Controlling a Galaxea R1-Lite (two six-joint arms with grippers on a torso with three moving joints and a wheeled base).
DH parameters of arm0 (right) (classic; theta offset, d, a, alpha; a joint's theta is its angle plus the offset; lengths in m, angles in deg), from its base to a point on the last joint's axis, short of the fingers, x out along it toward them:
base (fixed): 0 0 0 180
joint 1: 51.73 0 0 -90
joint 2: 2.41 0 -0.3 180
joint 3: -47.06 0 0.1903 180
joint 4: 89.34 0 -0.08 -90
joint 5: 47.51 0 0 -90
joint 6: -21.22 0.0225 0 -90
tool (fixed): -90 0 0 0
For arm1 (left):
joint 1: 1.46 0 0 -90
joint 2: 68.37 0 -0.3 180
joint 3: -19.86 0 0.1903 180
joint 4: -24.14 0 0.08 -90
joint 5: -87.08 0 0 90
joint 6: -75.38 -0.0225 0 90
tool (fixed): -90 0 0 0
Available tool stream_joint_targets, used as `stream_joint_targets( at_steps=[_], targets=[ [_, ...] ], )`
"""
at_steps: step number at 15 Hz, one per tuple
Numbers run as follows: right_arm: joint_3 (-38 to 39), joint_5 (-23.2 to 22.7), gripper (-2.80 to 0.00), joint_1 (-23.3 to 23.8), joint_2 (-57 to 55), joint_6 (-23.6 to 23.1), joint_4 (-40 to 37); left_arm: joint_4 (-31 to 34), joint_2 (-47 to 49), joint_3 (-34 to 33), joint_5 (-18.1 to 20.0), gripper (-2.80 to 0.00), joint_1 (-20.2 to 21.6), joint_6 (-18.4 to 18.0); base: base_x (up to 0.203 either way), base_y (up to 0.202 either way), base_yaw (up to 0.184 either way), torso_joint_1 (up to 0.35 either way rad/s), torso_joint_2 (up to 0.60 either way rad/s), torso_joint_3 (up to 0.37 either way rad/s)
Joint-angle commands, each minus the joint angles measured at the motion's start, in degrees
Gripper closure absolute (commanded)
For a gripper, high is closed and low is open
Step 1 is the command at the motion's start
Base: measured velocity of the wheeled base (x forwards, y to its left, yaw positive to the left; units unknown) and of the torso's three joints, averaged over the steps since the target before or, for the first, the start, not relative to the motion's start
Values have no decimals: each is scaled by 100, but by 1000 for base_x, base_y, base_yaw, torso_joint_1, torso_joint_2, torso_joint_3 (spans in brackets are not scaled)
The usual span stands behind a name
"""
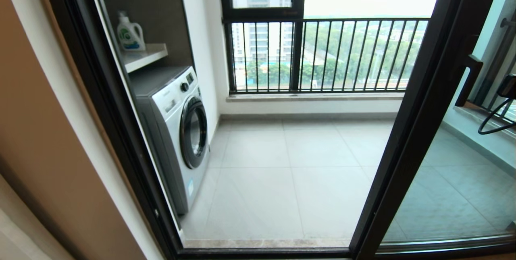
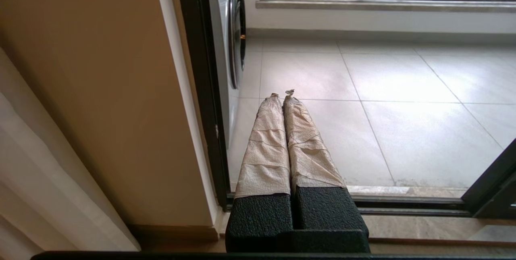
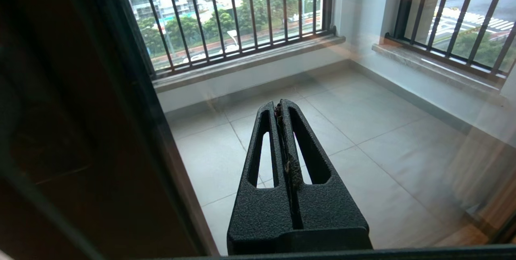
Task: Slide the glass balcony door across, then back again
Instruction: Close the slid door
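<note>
Pale tiled balcony floor (image 1: 290,163) past the doorway, washing machine (image 1: 181,131) at left, railing window (image 1: 322,54) at the back; no bench here. Glass balcony door (image 1: 451,179) sits at the right of the opening, its leading upright running tall floor to top with the bar handle (image 1: 469,80) on it, doorway open to its left. Right gripper (image 3: 281,107), fingers pressed together, points at that pane with the upright just beside it, so it's the nearer arm; left gripper (image 2: 283,95), fingers also pressed together, is near the left jamb, well apart from the handle.
</note>
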Motion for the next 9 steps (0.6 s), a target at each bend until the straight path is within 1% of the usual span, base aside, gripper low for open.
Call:
stream_joint_targets(
  at_steps=[1,4,8,9],
  targets=[
    [-255,-7,0,-63,-284,-8,30,0,6,0,-2,0,0,4,0,0,0,0,0,0],
    [-452,27,0,-278,-320,-12,12,0,6,0,-2,0,0,4,0,0,0,0,0,0],
    [-461,46,0,-584,-288,-24,13,0,6,0,-2,0,0,4,0,0,0,0,0,0],
    [-465,139,0,-659,-293,-26,13,0,7,0,-2,0,0,4,0,0,0,0,0,0]
  ],
)
